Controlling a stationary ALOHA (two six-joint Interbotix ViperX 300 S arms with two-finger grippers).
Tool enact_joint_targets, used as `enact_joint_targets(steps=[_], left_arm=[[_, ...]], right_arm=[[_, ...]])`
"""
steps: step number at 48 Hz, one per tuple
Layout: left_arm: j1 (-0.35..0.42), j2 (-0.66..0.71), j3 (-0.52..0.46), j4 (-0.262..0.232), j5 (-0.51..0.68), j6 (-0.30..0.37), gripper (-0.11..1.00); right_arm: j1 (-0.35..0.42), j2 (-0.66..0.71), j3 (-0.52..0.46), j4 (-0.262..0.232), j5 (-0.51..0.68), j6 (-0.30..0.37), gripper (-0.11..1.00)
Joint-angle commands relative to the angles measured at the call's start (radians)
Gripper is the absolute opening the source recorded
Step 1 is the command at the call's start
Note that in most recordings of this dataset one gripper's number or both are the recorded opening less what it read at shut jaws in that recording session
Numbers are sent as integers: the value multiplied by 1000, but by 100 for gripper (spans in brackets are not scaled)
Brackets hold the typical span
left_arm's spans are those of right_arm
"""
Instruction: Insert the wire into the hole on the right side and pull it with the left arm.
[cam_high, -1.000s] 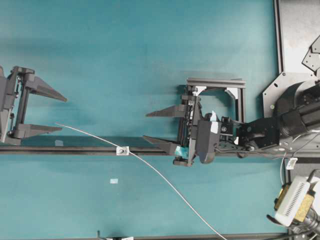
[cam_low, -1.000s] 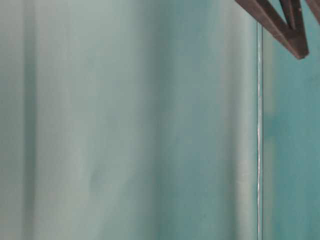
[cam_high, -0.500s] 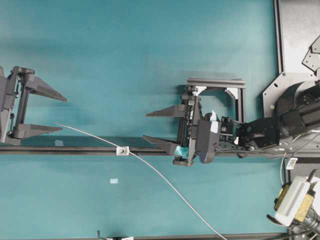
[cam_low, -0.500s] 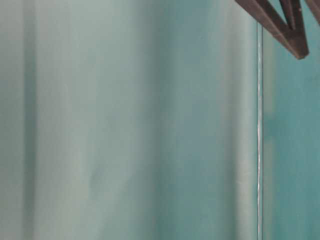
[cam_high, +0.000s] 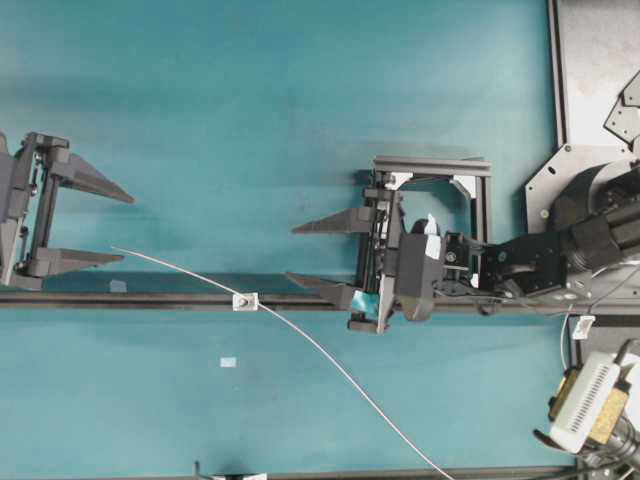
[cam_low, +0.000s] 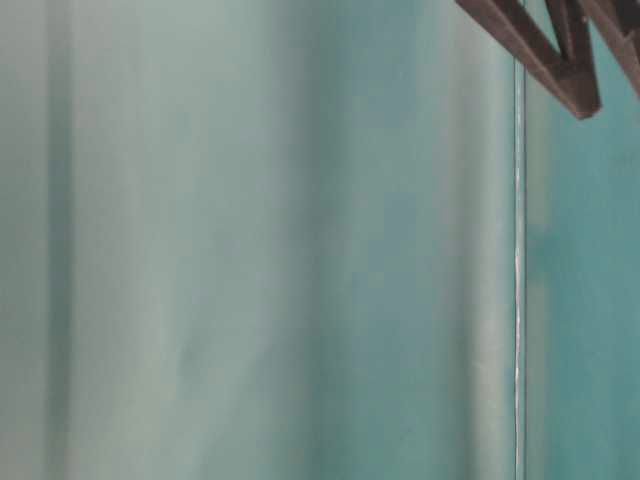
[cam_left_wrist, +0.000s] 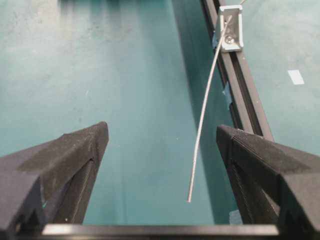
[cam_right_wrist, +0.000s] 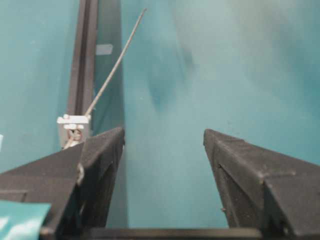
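Observation:
The thin pale wire (cam_high: 330, 360) runs from the bottom edge up-left and through the hole in the small silver block (cam_high: 243, 300) on the rail. Its stiff tip (cam_high: 113, 248) ends beside the lower finger of my left gripper (cam_high: 127, 228). In the left wrist view the wire (cam_left_wrist: 205, 105) comes out of the block (cam_left_wrist: 230, 32), and its free end hangs between the fingers of the left gripper (cam_left_wrist: 161, 130), nearer the right one and touching neither. My right gripper (cam_high: 290, 252) stands open to the right of the block, empty. The right wrist view shows the block (cam_right_wrist: 73, 127) just left of the right gripper (cam_right_wrist: 164, 132).
A black rail (cam_high: 150, 300) crosses the teal table left to right. A square black frame (cam_high: 470, 170) stands behind the right wrist. A beige ribbed box (cam_high: 585, 400) and a grey base plate (cam_high: 600, 80) lie at the right edge. A small tape scrap (cam_high: 228, 362) lies below the rail.
The right arm's wrist has shifted slightly, and the dark fingers in the table-level view have moved a little left. The wire, the block and the left gripper have stayed where they were.

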Motion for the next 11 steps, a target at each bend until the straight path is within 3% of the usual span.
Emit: enact_joint_targets(steps=[1, 11], left_arm=[[3, -15, -8, 2, -5, -2, 81], [3, -15, -8, 2, -5, -2, 81]], right_arm=[[-3, -28, -20, -2, 14, 12, 74], [-3, -29, -28, -2, 25, 15, 74]])
